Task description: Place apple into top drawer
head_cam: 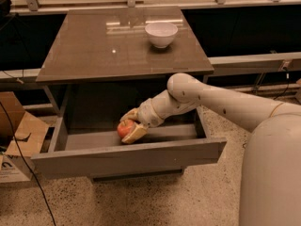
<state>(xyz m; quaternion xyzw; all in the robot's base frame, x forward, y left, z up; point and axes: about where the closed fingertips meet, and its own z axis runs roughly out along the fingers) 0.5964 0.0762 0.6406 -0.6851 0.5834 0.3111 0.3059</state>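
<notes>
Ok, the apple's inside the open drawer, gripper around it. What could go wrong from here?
The apple, in the opening gripper inside the top drawer, is round and may roll once released. The arm reaches in just under the cabinet top; lifting out steeply could knock its front edge.

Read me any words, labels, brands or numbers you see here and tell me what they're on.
None can be read.
Cardboard box: dark print at its lower corner, too blurred to read.
No text shows on the bowl, the top drawer, the apple, or the gripper releasing it inside the drawer.
</notes>
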